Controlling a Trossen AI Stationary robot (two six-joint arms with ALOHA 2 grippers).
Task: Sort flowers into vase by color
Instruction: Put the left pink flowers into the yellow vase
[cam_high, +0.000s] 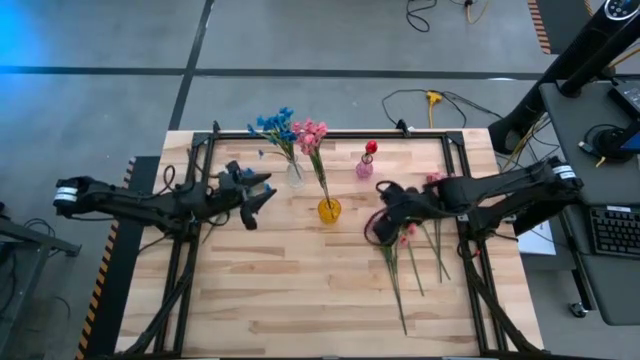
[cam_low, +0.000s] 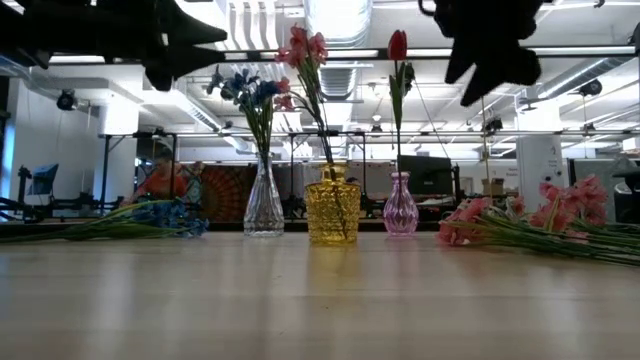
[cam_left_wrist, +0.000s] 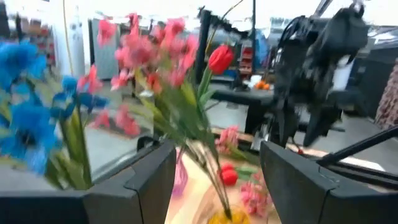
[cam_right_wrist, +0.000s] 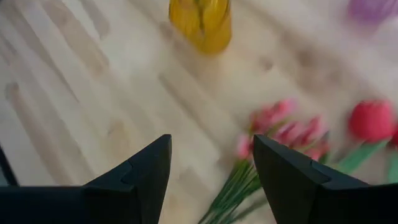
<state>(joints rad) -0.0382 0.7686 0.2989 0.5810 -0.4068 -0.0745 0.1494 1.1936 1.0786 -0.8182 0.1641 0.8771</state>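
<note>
Three vases stand at the far middle of the table. A clear vase (cam_high: 294, 176) holds blue flowers (cam_high: 274, 124). A yellow vase (cam_high: 329, 210) holds pink flowers (cam_high: 310, 132). A small pink vase (cam_high: 365, 168) holds a red bud (cam_high: 371, 148). Loose pink flowers (cam_high: 408, 238) and a red bud (cam_right_wrist: 372, 119) lie flat on the wood at the right. My right gripper (cam_high: 378, 220) hangs open above the pink flowers, slanting down, with nothing between its fingers. My left gripper (cam_high: 262, 195) is open and empty, level above the table, left of the vases.
Loose blue flowers (cam_low: 150, 218) lie on the table at the far left, under my left arm. A black frame (cam_high: 330, 133) runs along the table's far edge and sides. Bare wood (cam_high: 290, 290) spreads across the near half.
</note>
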